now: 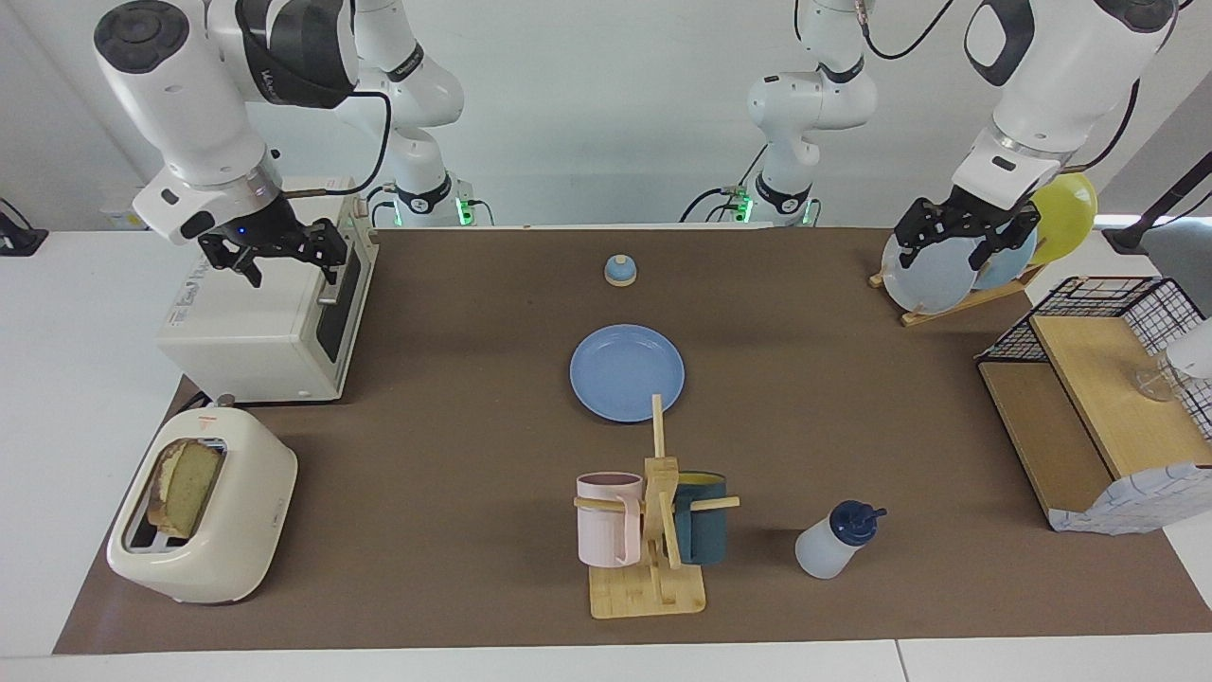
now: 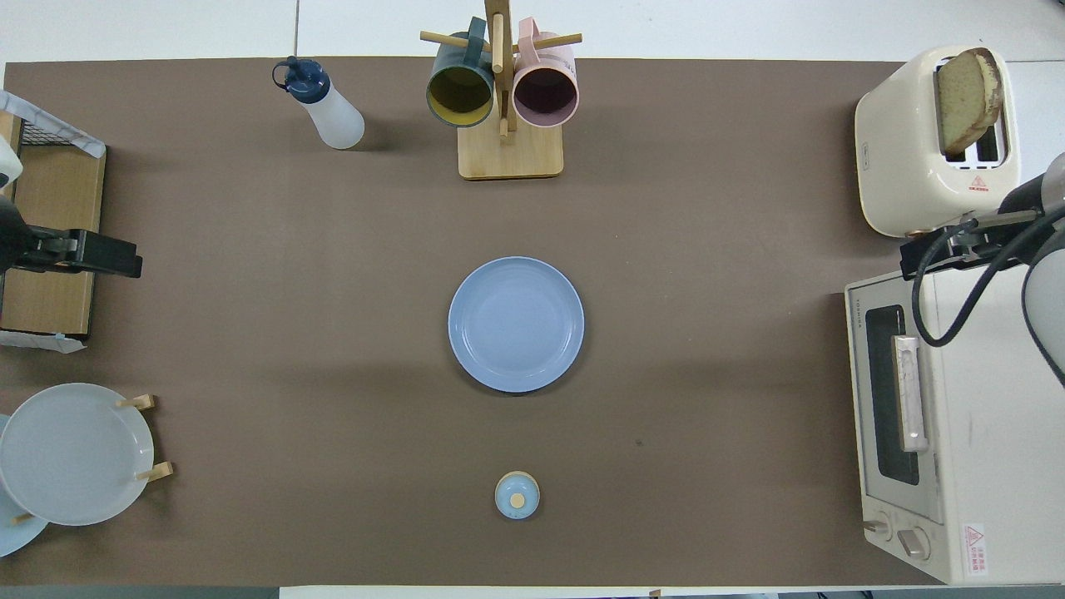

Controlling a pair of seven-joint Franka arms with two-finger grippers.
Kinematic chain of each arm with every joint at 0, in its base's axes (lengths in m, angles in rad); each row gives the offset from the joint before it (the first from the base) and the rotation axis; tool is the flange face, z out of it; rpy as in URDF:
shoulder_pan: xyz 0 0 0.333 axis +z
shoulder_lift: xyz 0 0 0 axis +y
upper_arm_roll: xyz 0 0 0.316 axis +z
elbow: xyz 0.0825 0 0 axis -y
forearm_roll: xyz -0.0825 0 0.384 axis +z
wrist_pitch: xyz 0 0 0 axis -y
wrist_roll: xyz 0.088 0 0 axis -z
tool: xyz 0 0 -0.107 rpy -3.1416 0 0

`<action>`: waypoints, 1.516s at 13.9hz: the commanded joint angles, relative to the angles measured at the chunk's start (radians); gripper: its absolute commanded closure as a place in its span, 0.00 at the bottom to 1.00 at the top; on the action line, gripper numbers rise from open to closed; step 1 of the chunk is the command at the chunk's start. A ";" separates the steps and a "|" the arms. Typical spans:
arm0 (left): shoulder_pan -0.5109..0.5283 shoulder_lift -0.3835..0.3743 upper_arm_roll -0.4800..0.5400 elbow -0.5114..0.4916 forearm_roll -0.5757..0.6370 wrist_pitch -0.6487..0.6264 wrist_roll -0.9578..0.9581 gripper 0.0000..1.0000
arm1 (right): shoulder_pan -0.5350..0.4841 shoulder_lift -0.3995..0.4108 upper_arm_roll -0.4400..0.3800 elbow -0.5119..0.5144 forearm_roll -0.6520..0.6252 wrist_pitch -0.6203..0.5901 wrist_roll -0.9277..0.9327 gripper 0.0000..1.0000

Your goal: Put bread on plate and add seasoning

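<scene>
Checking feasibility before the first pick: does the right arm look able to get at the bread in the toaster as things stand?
Probably yes. The bread stands up out of the toaster slot with its top edge exposed and nothing over it. The right gripper, open and empty, hangs over the oven at the same end of the table.

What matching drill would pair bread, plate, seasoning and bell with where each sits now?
Things:
1. bread
2. plate
3. seasoning
4. bell

Places:
A. flat at mid-table
B. nearest the robots, in line with the plate
C. upright in the toaster slot
D. beside the mug rack, toward the left arm's end

Pairs: 1-C, 2-A, 3-D, 4-B
</scene>
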 commanded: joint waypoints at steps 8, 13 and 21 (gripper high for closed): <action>-0.200 -0.021 0.007 -0.393 -0.002 0.745 -0.229 0.00 | -0.095 0.007 0.009 0.005 0.055 0.147 -0.024 0.00; -0.247 0.186 0.013 -0.398 0.038 1.038 -0.284 0.00 | -0.127 0.014 0.008 -0.032 0.050 0.387 -0.045 0.00; -0.509 0.463 0.303 -0.340 0.048 1.348 -0.336 0.00 | -0.187 0.175 0.008 -0.147 0.046 0.971 -0.191 0.00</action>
